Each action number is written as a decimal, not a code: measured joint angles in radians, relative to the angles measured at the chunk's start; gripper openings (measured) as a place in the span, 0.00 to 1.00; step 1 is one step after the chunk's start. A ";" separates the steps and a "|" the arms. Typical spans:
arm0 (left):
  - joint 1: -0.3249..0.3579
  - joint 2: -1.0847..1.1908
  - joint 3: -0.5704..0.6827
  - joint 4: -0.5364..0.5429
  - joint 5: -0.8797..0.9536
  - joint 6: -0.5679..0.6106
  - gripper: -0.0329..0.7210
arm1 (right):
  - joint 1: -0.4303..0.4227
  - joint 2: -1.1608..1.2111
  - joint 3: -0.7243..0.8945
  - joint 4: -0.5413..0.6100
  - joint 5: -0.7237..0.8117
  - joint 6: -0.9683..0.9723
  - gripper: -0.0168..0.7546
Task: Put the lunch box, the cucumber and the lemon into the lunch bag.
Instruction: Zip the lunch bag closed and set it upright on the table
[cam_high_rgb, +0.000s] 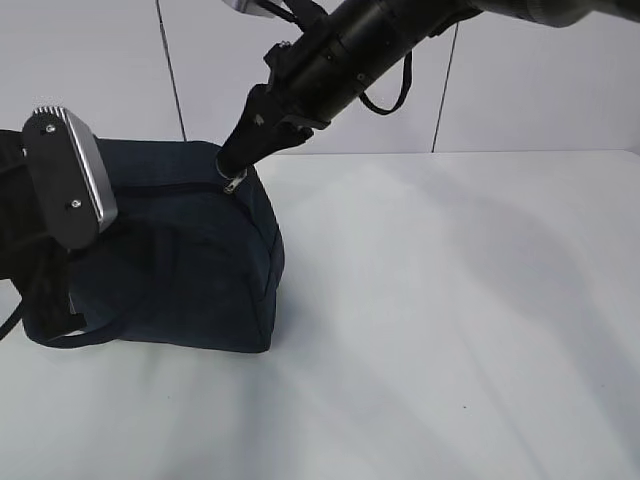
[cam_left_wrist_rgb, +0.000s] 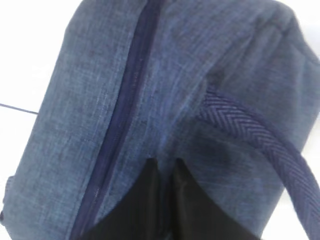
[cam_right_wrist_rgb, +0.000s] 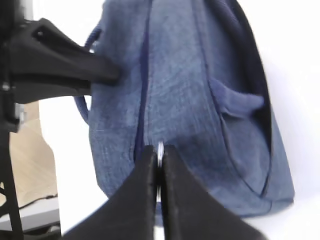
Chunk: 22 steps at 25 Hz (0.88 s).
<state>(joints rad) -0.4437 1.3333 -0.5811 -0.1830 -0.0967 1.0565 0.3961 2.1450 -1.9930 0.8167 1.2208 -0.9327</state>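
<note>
Lunch bag (cam_high_rgb: 190, 260) pinched by both fingers.

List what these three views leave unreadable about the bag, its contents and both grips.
- Inside of the boxy navy fabric lunch bag: hidden in all views; its dark zipper runs closed where visible.
- Lunch box, cucumber, lemon: in no view.
- Left gripper: exterior view shows only its wrist housing; the blurred left wrist view leaves unclear whether fabric is pinched.
- Metal ring pull: only an edge shows between the right gripper fingers.
</note>
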 joint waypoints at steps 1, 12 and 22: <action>0.000 0.000 0.000 0.000 0.000 0.000 0.05 | 0.000 0.000 -0.002 -0.017 0.002 0.014 0.03; 0.002 0.049 0.000 -0.034 -0.025 0.000 0.04 | 0.000 0.000 -0.008 -0.115 0.006 0.226 0.03; 0.004 0.090 0.000 -0.090 -0.103 0.000 0.04 | 0.000 -0.002 -0.008 -0.115 0.006 0.494 0.03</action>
<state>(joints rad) -0.4401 1.4233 -0.5811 -0.2728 -0.1994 1.0565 0.3961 2.1426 -2.0007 0.7017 1.2264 -0.4385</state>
